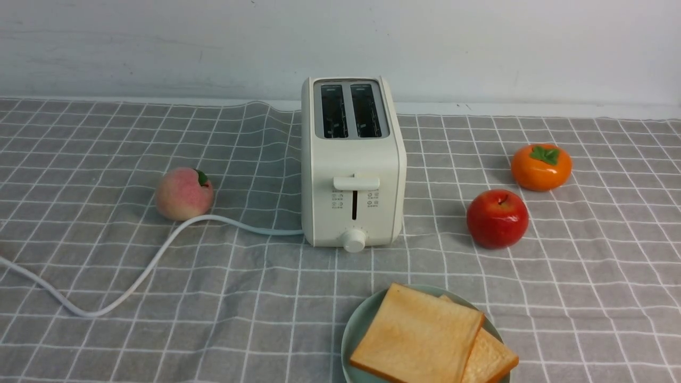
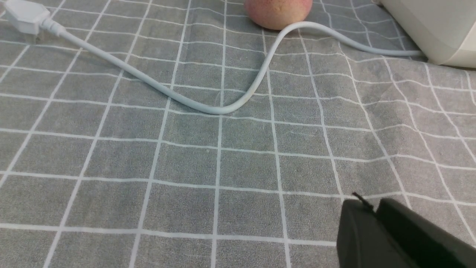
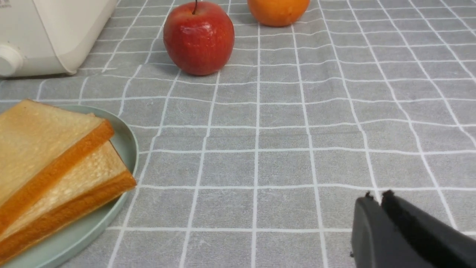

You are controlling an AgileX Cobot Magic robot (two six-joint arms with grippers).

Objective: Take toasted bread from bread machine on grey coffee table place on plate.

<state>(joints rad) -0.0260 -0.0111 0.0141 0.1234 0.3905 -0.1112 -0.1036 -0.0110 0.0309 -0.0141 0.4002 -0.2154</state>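
While the left tool [image 2: 372, 203] hangs over the grey, white-gridded surface [image 1: 255, 330] with its fingers brought together and nothing between them, a white plug [image 2: 26, 15] lies at the far left end of a white cord [image 1: 154, 260]; the cord loops across the cloth, passes just in front of a pink peach [image 1: 184, 194] with a green leaf, and runs to the left side of the toaster [image 1: 354, 159]; the cream-white two-slot toaster stands upright near the back, its two slots empty, its lever [image 1: 356, 183] at the top of its track above a round knob [image 1: 354, 241]; in front of the toaster and slightly to the right sits the pale green plate [image 1: 353, 331], cut off by the front view's lower edge, and both slices of toasted bread [image 1: 420, 332] lie on it, one overlapping the other; farther right come a red apple [image 1: 497, 219] and, behind it, an orange persimmon [image 1: 541, 167]; the right tool [image 3: 376, 197] is closed, fingertips together, holding nothing.
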